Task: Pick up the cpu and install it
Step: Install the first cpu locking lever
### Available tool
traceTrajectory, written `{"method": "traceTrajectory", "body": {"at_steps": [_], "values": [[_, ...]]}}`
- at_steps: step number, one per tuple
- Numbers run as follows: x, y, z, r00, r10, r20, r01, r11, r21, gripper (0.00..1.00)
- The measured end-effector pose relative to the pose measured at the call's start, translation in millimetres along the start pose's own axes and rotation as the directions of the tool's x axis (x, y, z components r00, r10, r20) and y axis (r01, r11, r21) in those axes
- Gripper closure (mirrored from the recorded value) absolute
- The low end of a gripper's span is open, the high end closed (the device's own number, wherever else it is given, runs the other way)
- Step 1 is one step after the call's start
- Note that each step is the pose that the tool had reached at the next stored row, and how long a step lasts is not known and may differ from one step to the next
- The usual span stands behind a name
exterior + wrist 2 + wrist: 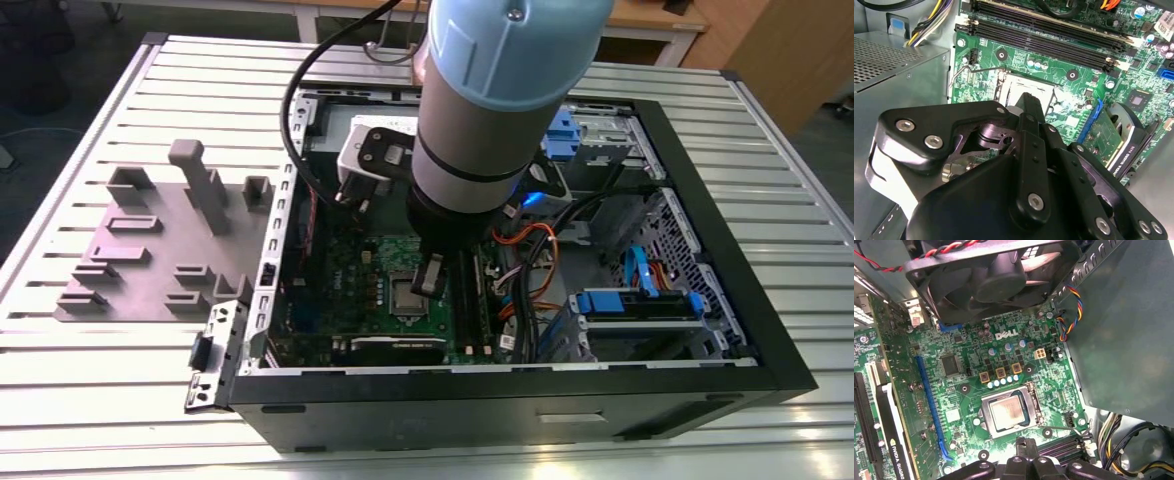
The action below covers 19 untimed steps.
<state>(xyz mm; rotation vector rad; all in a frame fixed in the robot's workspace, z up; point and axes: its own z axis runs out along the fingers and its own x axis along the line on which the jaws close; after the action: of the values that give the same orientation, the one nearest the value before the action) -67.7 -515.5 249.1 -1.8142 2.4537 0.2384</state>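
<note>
Your black gripper (pixel 1027 444) hangs over the green motherboard (pixel 1054 375), fingers drawn together. Just beyond its tips, the small square cpu with a silvery top (pixel 1008 413) lies flat, face up, in the metal-framed socket (pixel 1033 405) mid-board, its edges square to the frame. White lettering marks the board. The open black computer case (pixel 534 400) holds it all, on the slatted metal table (pixel 107 380).

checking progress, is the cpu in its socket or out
In. In the first wrist view the cpu lies flat inside the socket frame on the green board, silvery top up. Whether it is latched: cannot tell.
</note>
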Motion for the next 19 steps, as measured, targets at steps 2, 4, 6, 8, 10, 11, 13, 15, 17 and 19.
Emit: {"method": "traceTrajectory", "body": {"at_steps": [2, 4, 6, 8, 10, 11, 13, 15, 17, 19], "values": [[0.0, 0.0, 0.0, 1.0000, 0.000, 0.0003, 0.000, 1.0000, 0.0001, 0.89], [0.0, 0.0, 0.0, 1.0000, 0.000, 0.0006, 0.000, 1.0000, 0.0002, 0.89], [0.0, -0.2, 0.0, 1.0000, 0.000, 0.0009, 0.000, 1.0000, 0.0001, 0.89], [-0.2, -0.7, 0.1, 1.0000, 0.000, 0.0010, 0.000, 1.0000, 0.0001, 0.89], [-1.0, -1.5, 0.3, 1.0000, 0.000, 0.0020, 0.000, 1.0000, -0.0001, 0.89], [-1.6, -2.4, 0.3, 1.0000, 0.000, 0.0035, 0.000, 1.0000, -0.0006, 0.89], [-3.3, -3.8, 0.4, 1.0000, -0.001, 0.0062, 0.001, 1.0000, -0.0015, 0.89], [-6.0, -5.2, 0.7, 1.0000, -0.001, 0.0069, 0.001, 1.0000, -0.0019, 0.89], [-9.6, -5.6, 1.3, 1.0000, -0.001, 0.0070, 0.001, 1.0000, -0.0018, 0.89], [-14.0, -5.8, 1.9, 1.0000, -0.001, 0.0068, 0.001, 1.0000, -0.0018, 0.89]]}}
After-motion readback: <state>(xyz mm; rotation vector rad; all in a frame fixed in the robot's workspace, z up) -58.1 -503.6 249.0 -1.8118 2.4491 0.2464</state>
